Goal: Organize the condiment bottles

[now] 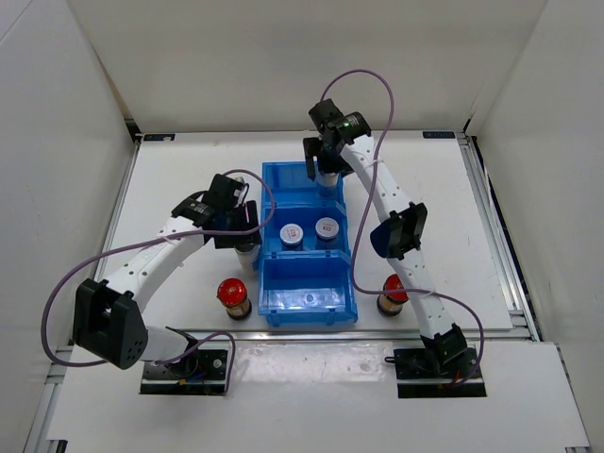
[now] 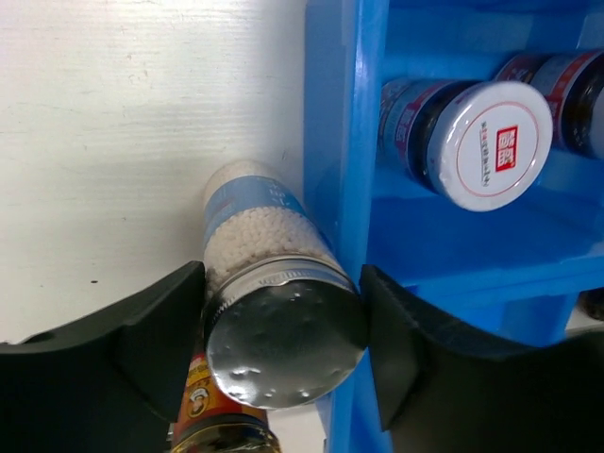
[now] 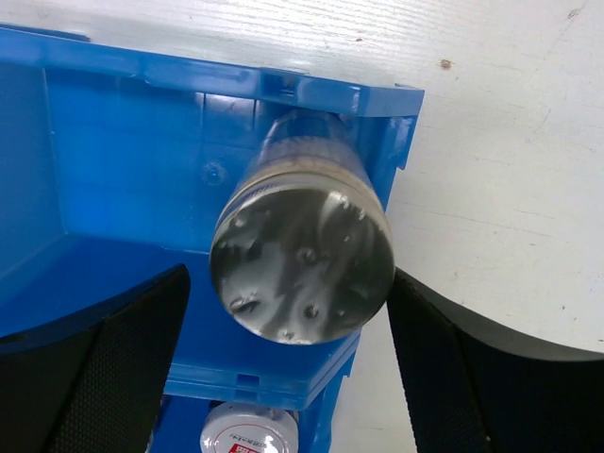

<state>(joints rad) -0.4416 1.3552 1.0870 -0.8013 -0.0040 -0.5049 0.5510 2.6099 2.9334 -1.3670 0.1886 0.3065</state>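
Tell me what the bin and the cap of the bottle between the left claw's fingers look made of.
Bin: moulded plastic with a glossy blue finish, judging by the soft highlights along its wall. Cap of the bottle: probably metal, possibly metallised plastic. It is shiny silver and dimpled, with mirror-like reflections.

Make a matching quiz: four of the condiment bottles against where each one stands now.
Bottles
1. white-granule silver-capped bottle
2. other silver-capped bottle
3. two red-marked-cap bottles
4. right-hand red-capped bottle

Places
A. bin, middle compartment
B. table, right of bin
C. table, beside bin's left wall
D. bin, far compartment

Pairs: 1-C, 2-D, 3-A, 4-B
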